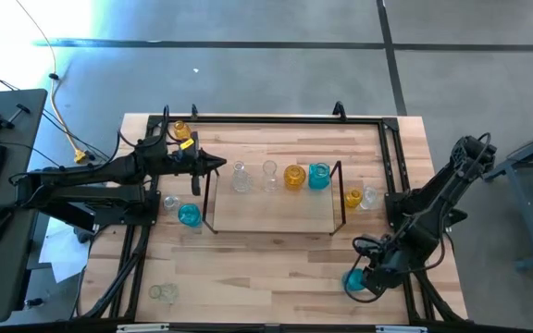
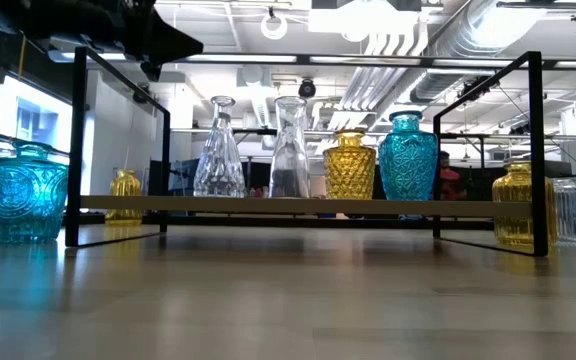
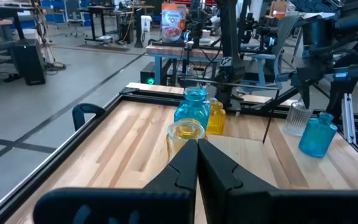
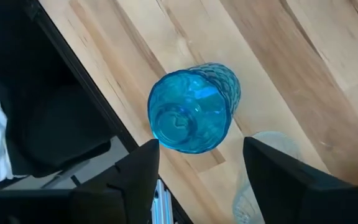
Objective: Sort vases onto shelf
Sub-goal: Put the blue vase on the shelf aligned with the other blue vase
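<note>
Right end effector [image 4: 201, 165] open, fingers straddling turquoise vase [image 4: 193, 107], not gripping; left end effector [image 3: 197, 163] shut, empty; partly legible writing on a bag in the background

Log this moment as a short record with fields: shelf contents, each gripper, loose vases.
shelf: four vases in a row: two clear, one amber, one turquoise
right gripper: open, above a turquoise vase at the table's near right corner
left gripper: shut, holding nothing, by the shelf's left end
loose vases: turquoise left of shelf; amber and clear right of it
</note>
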You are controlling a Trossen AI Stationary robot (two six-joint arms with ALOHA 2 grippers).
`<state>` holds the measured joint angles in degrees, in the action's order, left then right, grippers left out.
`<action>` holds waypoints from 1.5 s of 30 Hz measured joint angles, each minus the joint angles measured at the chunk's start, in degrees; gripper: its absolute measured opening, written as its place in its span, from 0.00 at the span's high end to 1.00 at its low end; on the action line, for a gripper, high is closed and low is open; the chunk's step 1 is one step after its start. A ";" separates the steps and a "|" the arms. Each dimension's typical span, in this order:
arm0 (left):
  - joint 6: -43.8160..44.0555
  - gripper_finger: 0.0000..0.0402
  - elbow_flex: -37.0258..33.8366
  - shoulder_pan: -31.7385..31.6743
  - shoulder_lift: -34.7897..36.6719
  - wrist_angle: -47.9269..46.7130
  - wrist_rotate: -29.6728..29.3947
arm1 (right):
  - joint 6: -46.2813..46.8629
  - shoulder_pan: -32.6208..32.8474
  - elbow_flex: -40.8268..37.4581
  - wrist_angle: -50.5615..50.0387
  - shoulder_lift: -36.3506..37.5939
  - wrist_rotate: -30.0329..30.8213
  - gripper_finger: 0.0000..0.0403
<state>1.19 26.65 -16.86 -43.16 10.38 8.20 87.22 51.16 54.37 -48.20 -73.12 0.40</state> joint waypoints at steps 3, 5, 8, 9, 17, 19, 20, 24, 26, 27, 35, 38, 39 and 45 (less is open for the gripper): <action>0.04 1.00 0.00 0.00 0.00 -0.23 -0.01 | -0.24 0.00 0.00 -0.10 0.00 0.00 0.46; 0.07 1.00 0.00 0.00 0.00 -0.24 -0.01 | -0.24 0.00 0.00 -0.10 0.00 -0.08 0.46; 0.09 1.00 0.00 0.00 0.00 -0.24 -0.01 | -0.16 0.00 0.00 0.81 0.00 -0.06 0.46; 0.09 1.00 0.00 0.00 0.00 -0.25 -0.03 | -0.16 0.00 0.02 0.94 0.00 0.25 0.46; 1.20 1.00 0.00 0.02 0.00 -0.29 -0.30 | -2.77 -0.07 0.04 1.90 -3.17 0.85 0.46; 1.19 1.00 0.00 0.02 0.00 -0.27 -0.30 | -3.45 -0.13 0.43 2.77 -4.46 0.85 0.46; 1.10 1.00 0.00 0.02 0.00 -0.27 -0.37 | -3.52 -0.13 1.17 2.45 -5.19 0.85 0.46; 0.20 1.00 0.00 0.01 0.00 -0.27 -1.07 | -4.12 -0.13 5.36 -0.99 -8.46 1.33 0.46; 0.18 1.00 0.00 0.02 0.00 -0.26 -1.08 | -5.00 -0.13 7.77 -2.86 -9.77 2.59 0.46; 0.18 1.00 0.00 0.02 0.00 -0.27 -1.08 | -5.24 -0.13 8.79 -3.89 -10.48 2.83 0.46; 0.09 1.00 0.00 0.02 0.00 -1.09 -1.06 | -6.30 -0.13 10.49 -7.04 -15.39 1.27 0.46; 0.09 1.00 0.00 0.02 -0.02 -1.65 -1.06 | -6.28 -0.15 10.49 -7.03 -16.46 1.26 0.46; 0.09 1.00 0.00 0.02 -0.02 -1.61 -1.06 | -6.28 -0.15 10.51 -6.97 -16.57 1.25 0.46; 0.09 1.00 0.00 0.02 0.00 -1.58 -1.06 | -6.73 -0.38 10.62 -6.94 -16.66 1.54 0.58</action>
<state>1.28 26.65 -16.84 -43.16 8.80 7.14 80.49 50.78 64.99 -55.14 -89.78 1.94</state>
